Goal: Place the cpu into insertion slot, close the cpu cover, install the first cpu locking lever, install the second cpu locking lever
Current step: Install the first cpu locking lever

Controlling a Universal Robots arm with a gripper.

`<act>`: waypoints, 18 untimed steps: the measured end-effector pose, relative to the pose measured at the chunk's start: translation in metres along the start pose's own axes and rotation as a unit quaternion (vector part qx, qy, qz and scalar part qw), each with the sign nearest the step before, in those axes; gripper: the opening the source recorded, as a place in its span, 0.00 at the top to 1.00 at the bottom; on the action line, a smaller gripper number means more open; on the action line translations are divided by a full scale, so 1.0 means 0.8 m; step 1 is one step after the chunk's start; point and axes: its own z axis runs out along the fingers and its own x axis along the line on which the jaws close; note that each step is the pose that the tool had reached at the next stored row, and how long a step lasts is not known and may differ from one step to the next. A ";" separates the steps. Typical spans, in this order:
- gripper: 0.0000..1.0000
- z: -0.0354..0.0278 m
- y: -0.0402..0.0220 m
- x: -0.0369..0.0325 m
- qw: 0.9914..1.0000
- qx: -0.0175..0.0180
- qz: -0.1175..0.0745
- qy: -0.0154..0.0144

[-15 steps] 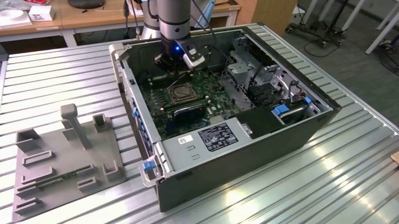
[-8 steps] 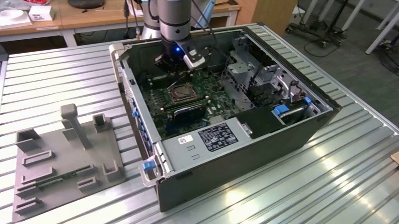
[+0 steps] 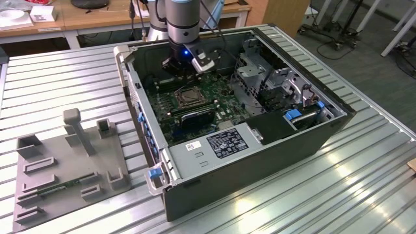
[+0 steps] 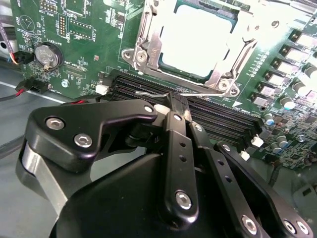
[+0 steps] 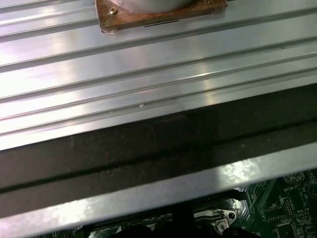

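On the ribbed aluminium tabletop [image 3: 338, 185] lies a grey fixture plate [image 3: 65, 170] with upright holders, off to the exterior view's left; beside it sits the open computer case [image 3: 260, 146], lying on its side with its green motherboard [image 3: 215, 105] exposed; the insertion slot [image 3: 186, 97] is in the middle of that board, a dark square with a silver rim.

Above the far side of the case the arm reaches down, its gripper [image 3: 185, 66] hanging just beyond the socket; in the second wrist view the gripper [image 4: 177, 101] has its jaws drawn together, tips nearly touching, holding nothing, close to what looks like a thin wire lever [image 4: 153, 92] that runs along the socket's edge, though the glare makes that hard to be sure of; the long black memory slots [image 4: 218, 119] lie just under the tips.

In that same view the cpu [image 4: 195, 37] sits in the socket, its metal top washed out bright; the cpu cover [image 4: 148, 37] lies down around it, the frame flat on the chip's edges.

Farther back stands a wooden desk [image 3: 85, 17] with a white box [image 3: 42, 13] on it.
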 end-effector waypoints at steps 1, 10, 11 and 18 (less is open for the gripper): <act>0.89 0.0002 0.0001 -0.0005 1.000 0.000 0.000 0.000; 0.89 0.0019 0.0009 -0.0018 1.000 0.000 0.000 0.000; 0.89 0.0020 0.0010 -0.0018 1.000 0.000 0.000 0.000; 0.89 0.0068 0.0004 -0.0014 1.000 0.000 0.000 0.000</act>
